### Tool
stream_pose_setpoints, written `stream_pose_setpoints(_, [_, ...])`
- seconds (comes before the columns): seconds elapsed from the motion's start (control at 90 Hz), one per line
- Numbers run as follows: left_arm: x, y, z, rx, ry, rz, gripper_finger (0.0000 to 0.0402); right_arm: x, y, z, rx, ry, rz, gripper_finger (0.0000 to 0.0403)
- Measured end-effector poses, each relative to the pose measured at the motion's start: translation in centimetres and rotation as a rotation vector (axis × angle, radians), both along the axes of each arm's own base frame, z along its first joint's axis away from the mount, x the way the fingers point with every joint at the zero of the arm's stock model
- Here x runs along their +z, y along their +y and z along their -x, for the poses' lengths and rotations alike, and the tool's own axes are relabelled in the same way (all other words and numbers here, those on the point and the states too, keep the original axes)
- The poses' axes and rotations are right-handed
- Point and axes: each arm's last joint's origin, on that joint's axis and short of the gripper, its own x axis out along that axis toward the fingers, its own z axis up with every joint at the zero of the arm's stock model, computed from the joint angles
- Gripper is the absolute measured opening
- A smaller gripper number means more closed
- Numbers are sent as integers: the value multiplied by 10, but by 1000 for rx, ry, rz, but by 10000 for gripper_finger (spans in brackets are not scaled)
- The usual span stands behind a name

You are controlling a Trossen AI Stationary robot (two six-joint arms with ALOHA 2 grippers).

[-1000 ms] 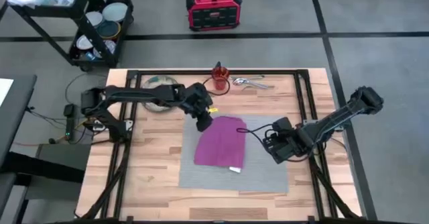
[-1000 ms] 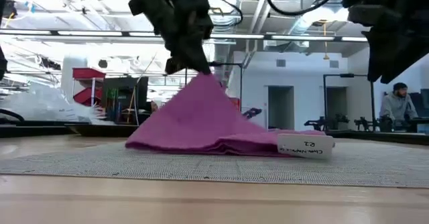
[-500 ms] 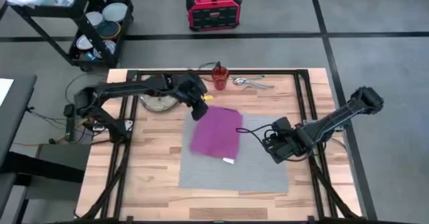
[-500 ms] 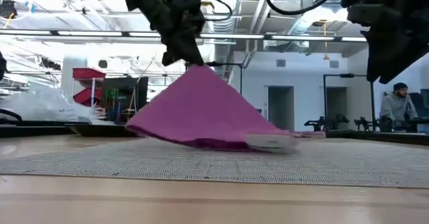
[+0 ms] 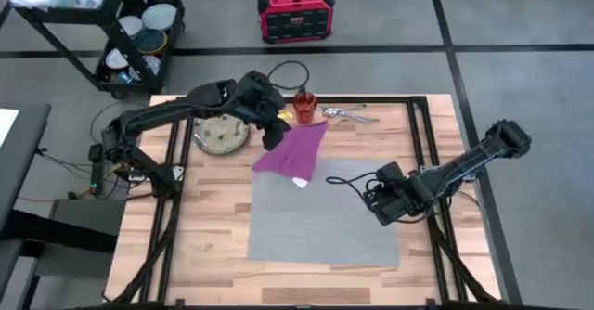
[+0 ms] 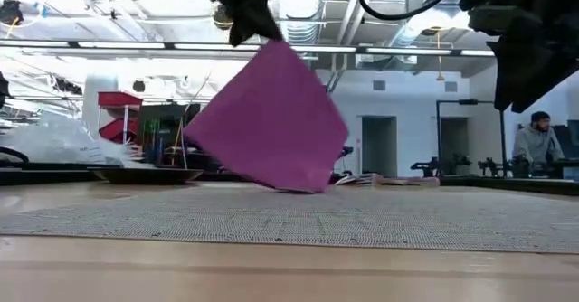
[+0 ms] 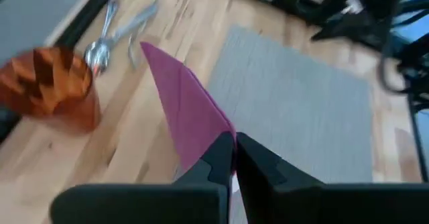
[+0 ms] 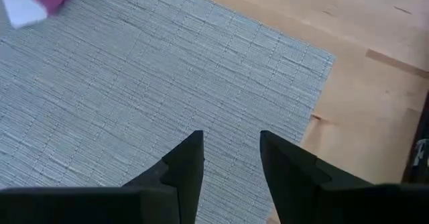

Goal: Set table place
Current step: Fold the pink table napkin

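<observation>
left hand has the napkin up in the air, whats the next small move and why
Probably carry the napkin on toward bare wood left of the mat and lower it. The left hand is shut on one corner, the cloth hangs clear of the table, and the plate and cup sit close by.

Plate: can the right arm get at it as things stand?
Probably not easily. The plate sits at the table's far left, behind the left tool and its hanging napkin; the open right tool hovers over the mat.

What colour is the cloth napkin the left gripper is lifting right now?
Magenta. The napkin hanging from the left gripper shows best in the low view.
</observation>
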Motion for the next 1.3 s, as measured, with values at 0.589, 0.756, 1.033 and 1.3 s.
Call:
stream_pose_setpoints(0.589, [-91, -114, -15, -587, 51, 510, 0, 0, 2, -1, 49, 9, -11, 133])
stream_pose_setpoints(0.756, [-133, -130, -19, -662, 122, 770, 0, 0, 3, -4, 68, -4, -37, 133])
stream_pose_setpoints(1.033, [-181, -161, -13, -716, 339, 882, 0, 2, 19, -16, 166, -142, -119, 133])
stream_pose_setpoints(1.3, [-225, -170, 3, -705, 636, 962, 0, 3, 31, -11, 185, -166, -150, 133])
